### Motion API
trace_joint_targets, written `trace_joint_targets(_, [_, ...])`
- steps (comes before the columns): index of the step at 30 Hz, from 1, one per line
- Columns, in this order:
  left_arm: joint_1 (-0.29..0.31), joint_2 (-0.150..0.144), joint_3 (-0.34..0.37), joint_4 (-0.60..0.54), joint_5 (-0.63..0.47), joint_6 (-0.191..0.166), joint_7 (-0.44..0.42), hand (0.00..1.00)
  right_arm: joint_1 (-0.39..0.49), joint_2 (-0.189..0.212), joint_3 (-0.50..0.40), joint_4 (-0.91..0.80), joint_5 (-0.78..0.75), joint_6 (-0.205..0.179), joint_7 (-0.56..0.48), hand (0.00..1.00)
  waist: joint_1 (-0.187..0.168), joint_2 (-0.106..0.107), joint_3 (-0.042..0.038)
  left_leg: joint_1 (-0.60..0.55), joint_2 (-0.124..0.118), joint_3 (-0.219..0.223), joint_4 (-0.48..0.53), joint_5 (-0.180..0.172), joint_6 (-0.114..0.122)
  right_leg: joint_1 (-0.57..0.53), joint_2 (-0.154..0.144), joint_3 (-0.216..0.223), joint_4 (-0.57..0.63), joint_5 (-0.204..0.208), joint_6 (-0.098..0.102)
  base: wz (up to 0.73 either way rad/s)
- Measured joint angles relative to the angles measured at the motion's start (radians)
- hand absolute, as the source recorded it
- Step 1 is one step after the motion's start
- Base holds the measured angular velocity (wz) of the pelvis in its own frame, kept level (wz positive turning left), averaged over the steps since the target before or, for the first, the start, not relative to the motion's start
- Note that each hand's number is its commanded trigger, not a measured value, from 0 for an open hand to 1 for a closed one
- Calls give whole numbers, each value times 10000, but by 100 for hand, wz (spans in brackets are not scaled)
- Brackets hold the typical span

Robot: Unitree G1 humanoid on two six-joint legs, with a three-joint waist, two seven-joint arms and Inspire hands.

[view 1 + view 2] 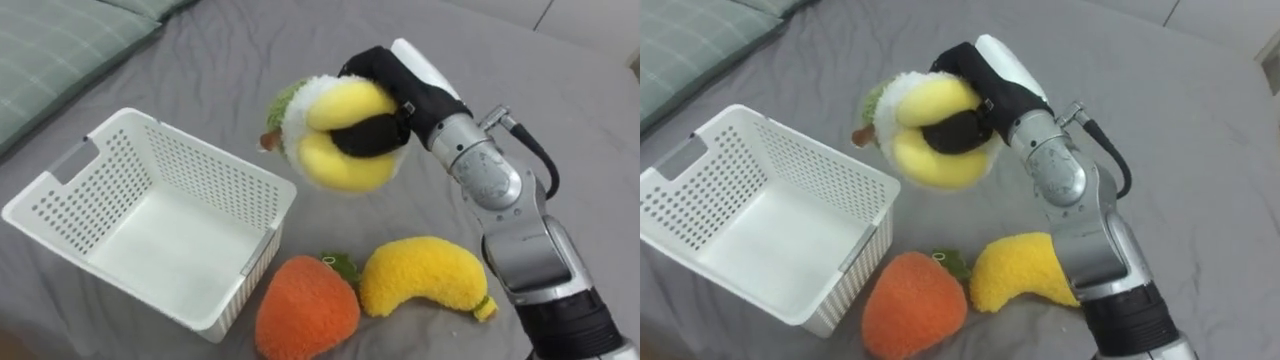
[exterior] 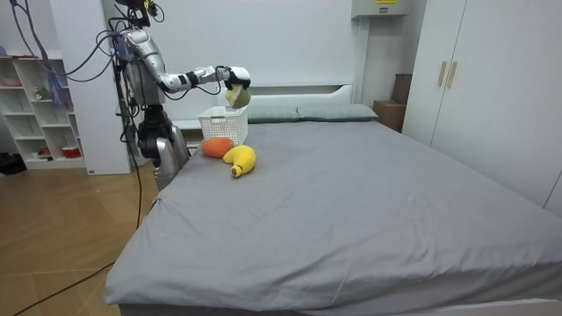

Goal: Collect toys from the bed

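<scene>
Currently the robot's right hand [image 1: 400, 88] is curled round a round yellow-and-white plush toy with a green tuft [image 1: 335, 140], dark fingers pressed into its soft front, holding it in the air at the upper middle of the frame, clear of the grey bed sheet [image 1: 560, 90].

What matters is where the white perforated plastic basket [image 1: 200, 160] lies from that toy. Its open mouth sits to the lower left of the frame, and the toy hangs just beyond the basket's right-hand rim, above it and not yet over the opening. In my judgement the toy has to go leftward in the frame before the fingers loosen, or it could drop onto the rim or the sheet. The basket looks empty inside.

2 more toys lie on the bed at the bottom middle of the frame: an orange plush fruit with a green leaf [image 1: 305, 305], close against the basket's near corner, and a yellow plush banana [image 1: 425, 275] just beside it, under the right forearm. Both are nearer this arm.
</scene>
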Motion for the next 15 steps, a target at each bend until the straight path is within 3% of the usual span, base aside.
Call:
trace_joint_targets(9, [508, -127, 131, -751, 53, 59, 61, 0, -678, 45, 80, 1520, -18, -12, -594, 100, 536, -77, 21, -88, -143, -513, 182, 77, -5, 180, -73, -327, 19, -23, 69, 18])
trace_joint_targets(15, [644, -119, 132, -748, 72, 328, 66, 0, -1391, 54, 376, 2430, -87, -1, -703, 100, 625, -74, 23, -216, -186, -795, 303, 103, -30, 215, -66, -482, 16, -23, 69, 14])
